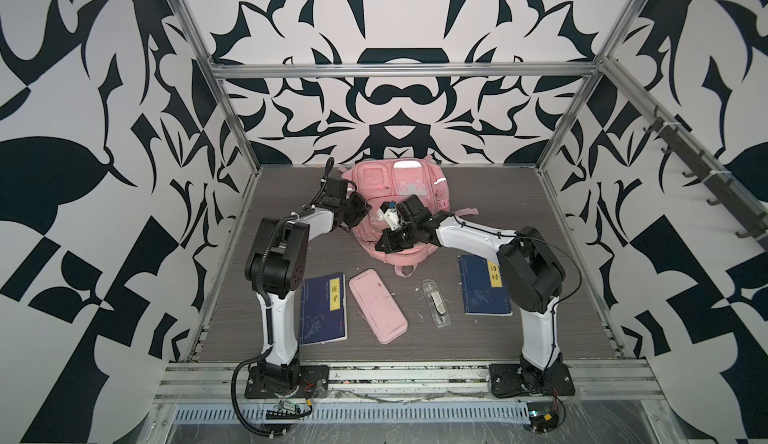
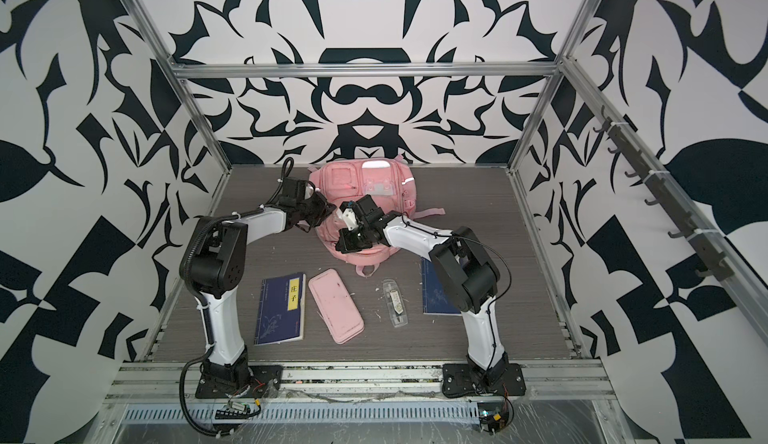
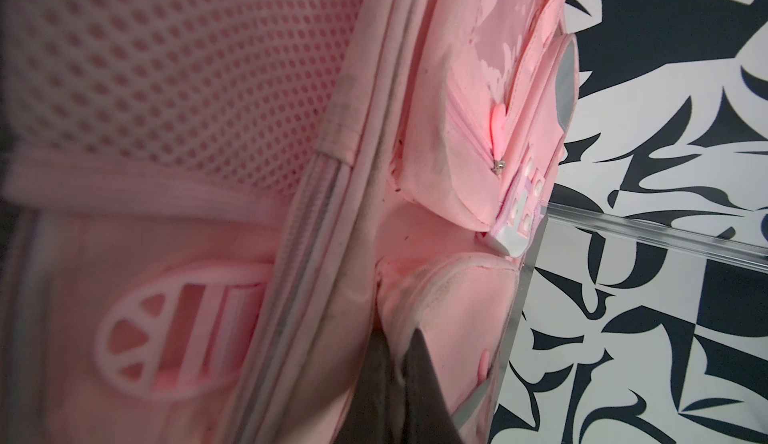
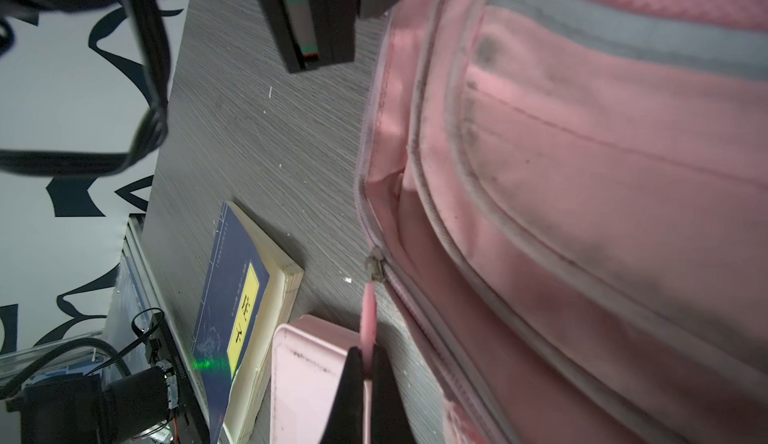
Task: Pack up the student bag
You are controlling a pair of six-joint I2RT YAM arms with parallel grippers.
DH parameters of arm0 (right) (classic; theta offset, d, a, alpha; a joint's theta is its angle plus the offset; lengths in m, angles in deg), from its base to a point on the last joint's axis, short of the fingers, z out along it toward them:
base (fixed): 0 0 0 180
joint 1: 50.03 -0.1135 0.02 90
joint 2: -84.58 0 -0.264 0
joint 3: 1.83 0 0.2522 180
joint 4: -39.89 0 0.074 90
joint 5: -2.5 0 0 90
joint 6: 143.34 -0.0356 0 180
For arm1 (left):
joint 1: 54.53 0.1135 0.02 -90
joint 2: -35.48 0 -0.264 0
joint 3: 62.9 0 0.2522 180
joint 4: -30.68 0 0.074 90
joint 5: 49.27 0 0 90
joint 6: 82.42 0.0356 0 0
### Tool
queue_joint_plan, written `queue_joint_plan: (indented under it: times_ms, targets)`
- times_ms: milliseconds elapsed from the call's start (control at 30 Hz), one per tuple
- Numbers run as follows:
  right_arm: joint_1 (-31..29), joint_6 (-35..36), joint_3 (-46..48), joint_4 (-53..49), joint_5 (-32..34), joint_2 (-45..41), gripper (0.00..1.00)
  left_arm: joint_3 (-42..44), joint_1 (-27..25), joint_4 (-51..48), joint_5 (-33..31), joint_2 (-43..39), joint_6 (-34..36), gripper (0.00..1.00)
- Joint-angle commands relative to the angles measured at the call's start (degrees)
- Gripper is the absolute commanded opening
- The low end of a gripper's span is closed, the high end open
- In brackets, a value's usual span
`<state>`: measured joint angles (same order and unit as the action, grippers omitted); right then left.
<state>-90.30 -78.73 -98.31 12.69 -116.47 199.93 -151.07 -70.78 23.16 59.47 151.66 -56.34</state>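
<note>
Both top views: high, far, tilted down over the whole table; each wrist view looks out past its fingers, close on the student bag, shared by all.

We list, on the grey table: one pink student bag, lying at the back; the left gripper at its left edge; the right gripper over its near part. Along the front, left to right, we count a blue book, a pink pencil case, a clear case and a second blue book, all apart.
</note>
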Motion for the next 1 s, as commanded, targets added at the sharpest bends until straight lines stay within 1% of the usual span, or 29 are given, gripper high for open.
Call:
queue_joint_plan:
  times_ms: [0, 167, 233, 300, 333, 400, 467, 633, 800, 867, 967]
  targets:
    - [-0.43, 0.02, -1.0, 2.35, -1.21, -2.22, 0.0, 0.49, -0.88, 2.99, -0.97, -3.38, -2.37, 0.0]
    - [0.09, 1.58, 3.1, 1.22, 0.44, -6.54, 0.0, -0.43, -2.4, 3.02, -0.92, -3.07, -2.48, 0.01]
    - [0.66, 1.82, 5.53, 1.13, 0.95, -8.57, 0.0, -1.44, -2.73, 2.45, -0.56, -2.82, -1.84, 0.18]
    - [1.45, 2.01, 8.0, 0.97, 1.33, -10.68, 0.0, -3.03, -2.82, -0.53, -0.45, -2.91, -0.19, 0.35]
    - [1.79, 2.16, 9.1, 0.87, 1.52, -11.65, 0.0, -3.68, -2.82, -1.89, -0.46, -3.03, 0.7, 0.42]
    - [2.76, 2.7, 11.29, 0.36, 2.11, -13.8, 0.0, -5.7, -2.82, -6.17, -0.67, -3.45, 3.59, 0.53]
    - [4.27, 3.22, 13.33, -0.18, 2.29, -16.03, 0.0, -7.45, -2.65, -10.09, -1.58, -3.98, 7.17, 0.59]
    - [8.54, 4.93, 18.29, -2.74, 2.9, -21.7, 0.0, -10.9, -1.23, -18.97, -6.77, -5.22, 15.29, 0.59]
    - [13.59, 6.31, 21.73, -4.67, 2.91, -26.14, 0.0, -16.31, 0.72, -26.12, -10.31, -2.39, 22.49, 0.57]
    - [14.98, 6.71, 22.23, -5.14, 2.92, -27.06, 0.0, -19.2, 1.17, -28.46, -10.25, 0.09, 24.29, 0.57]
    - [16.4, 7.07, 22.25, -5.55, 2.73, -27.66, 0.0, -25.56, 1.31, -31.79, -7.74, 5.48, 26.42, 0.57]
